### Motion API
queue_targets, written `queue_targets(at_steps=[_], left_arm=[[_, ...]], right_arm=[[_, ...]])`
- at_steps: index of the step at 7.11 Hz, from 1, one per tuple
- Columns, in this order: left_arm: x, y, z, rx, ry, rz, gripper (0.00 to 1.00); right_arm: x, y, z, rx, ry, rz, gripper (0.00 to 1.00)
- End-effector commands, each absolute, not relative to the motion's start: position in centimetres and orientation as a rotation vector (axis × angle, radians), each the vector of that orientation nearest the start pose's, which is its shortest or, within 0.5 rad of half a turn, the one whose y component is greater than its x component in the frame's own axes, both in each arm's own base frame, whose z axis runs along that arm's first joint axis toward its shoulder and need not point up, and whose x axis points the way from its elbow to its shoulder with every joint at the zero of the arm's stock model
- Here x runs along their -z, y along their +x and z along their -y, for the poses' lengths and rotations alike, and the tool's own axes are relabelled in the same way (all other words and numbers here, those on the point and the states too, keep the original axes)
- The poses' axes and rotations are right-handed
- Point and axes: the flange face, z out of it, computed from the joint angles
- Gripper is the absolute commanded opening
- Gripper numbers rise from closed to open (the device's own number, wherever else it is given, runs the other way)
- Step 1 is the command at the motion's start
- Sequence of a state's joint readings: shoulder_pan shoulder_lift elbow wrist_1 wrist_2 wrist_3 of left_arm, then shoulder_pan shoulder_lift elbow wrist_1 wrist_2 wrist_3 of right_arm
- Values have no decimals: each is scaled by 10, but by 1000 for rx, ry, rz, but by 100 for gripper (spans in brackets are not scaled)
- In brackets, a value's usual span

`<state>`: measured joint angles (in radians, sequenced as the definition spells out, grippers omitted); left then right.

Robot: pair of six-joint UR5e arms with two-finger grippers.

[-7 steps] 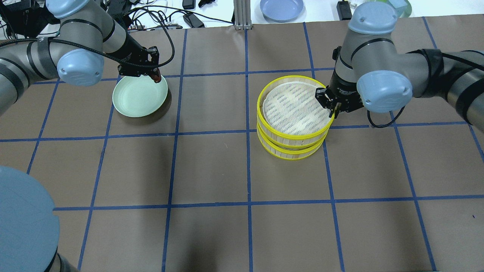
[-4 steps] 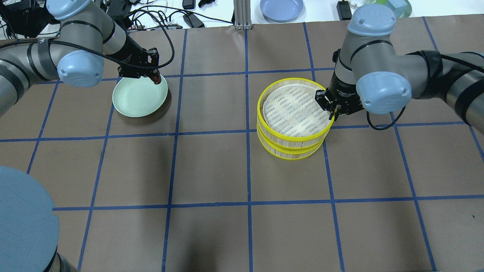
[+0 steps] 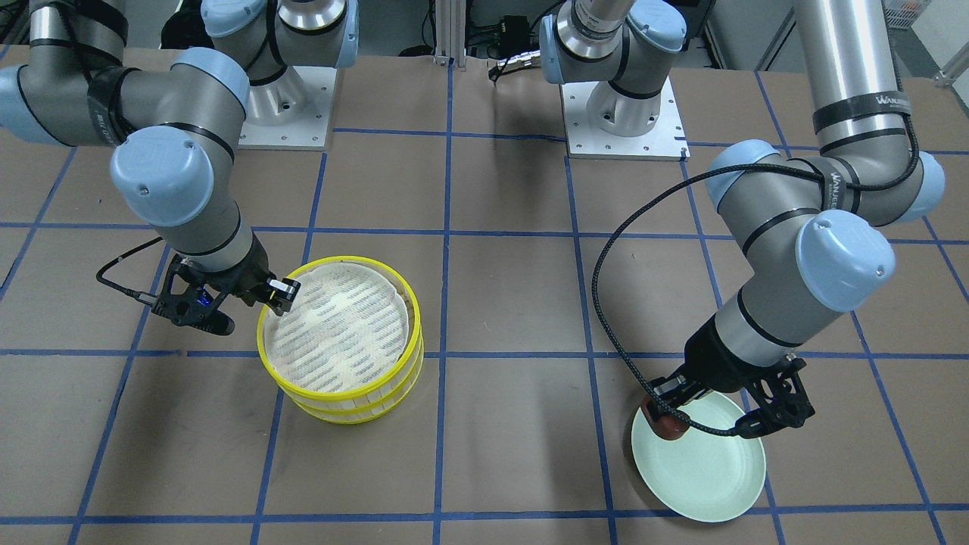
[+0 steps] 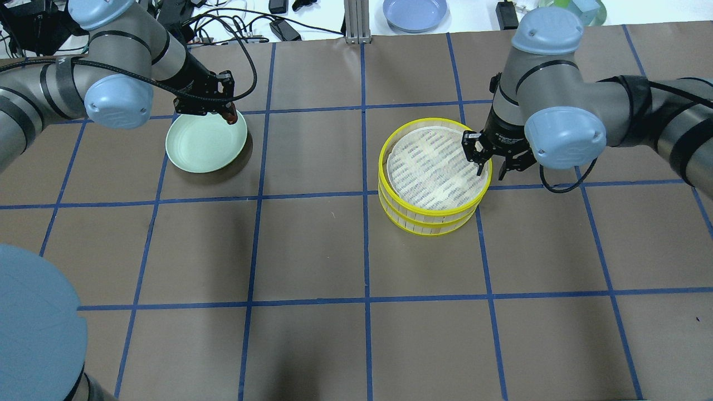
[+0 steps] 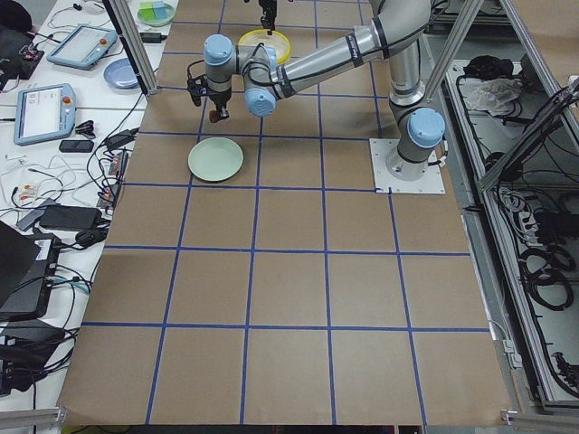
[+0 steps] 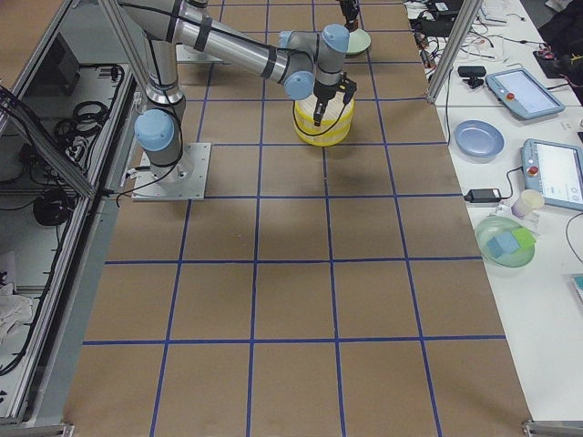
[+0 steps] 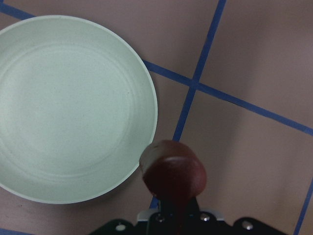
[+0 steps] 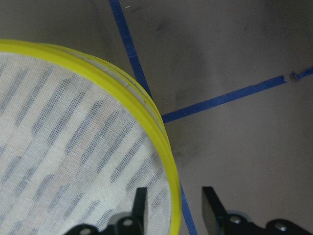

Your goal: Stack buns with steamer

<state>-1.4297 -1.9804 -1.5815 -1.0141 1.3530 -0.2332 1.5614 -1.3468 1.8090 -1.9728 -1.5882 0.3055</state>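
The steamer (image 4: 434, 214) is two yellow-rimmed tiers stacked right of centre, and the top white liner (image 4: 429, 167) is bare. It also shows in the front view (image 3: 342, 405). My right gripper (image 4: 487, 161) is open with one finger inside and one outside the top tier's rim (image 8: 164, 147). My left gripper (image 4: 225, 113) is shut on the dark reddish-brown bun (image 7: 172, 174) and holds it above the rim of the pale green plate (image 4: 203, 145). The bun also shows in the front view (image 3: 666, 425). The pale cream bun is not visible.
The green plate (image 7: 68, 107) has nothing in it. A blue plate (image 4: 415, 12), cables and power bricks (image 4: 281, 28) lie on the white bench beyond the table's far edge. Blue tape lines grid the brown tabletop.
My right gripper has opened and let go of the top tier's rim. That tier has settled level on the lower one. My left gripper with the bun has barely moved.
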Motion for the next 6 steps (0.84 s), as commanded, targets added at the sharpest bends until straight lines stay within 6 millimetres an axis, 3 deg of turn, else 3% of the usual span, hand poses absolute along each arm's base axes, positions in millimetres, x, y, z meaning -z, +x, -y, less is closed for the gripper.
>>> queue_targets(at_steps=[1, 2, 3, 4, 5, 6], left_arm=[[-310, -64, 655, 212, -603, -3305, 0], [-310, -64, 655, 212, -608, -3308, 0], [-312, -67, 654, 213, -623, -3305, 0], [-314, -76, 654, 199, -730, -3326, 0], [-322, -104, 652, 185, -884, -3365, 0], [-328, -143, 646, 182, -878, -3373, 0]], right_arm=[[-319, 117, 549, -13, 488, -3126, 99], [-355, 115, 557, -6, 492, -3121, 100], [-404, 115, 558, -18, 489, -3113, 100], [-456, 117, 545, -11, 489, -3097, 100], [-489, 120, 525, -35, 446, -3104, 100], [-512, 121, 512, 10, 261, -3117, 100]])
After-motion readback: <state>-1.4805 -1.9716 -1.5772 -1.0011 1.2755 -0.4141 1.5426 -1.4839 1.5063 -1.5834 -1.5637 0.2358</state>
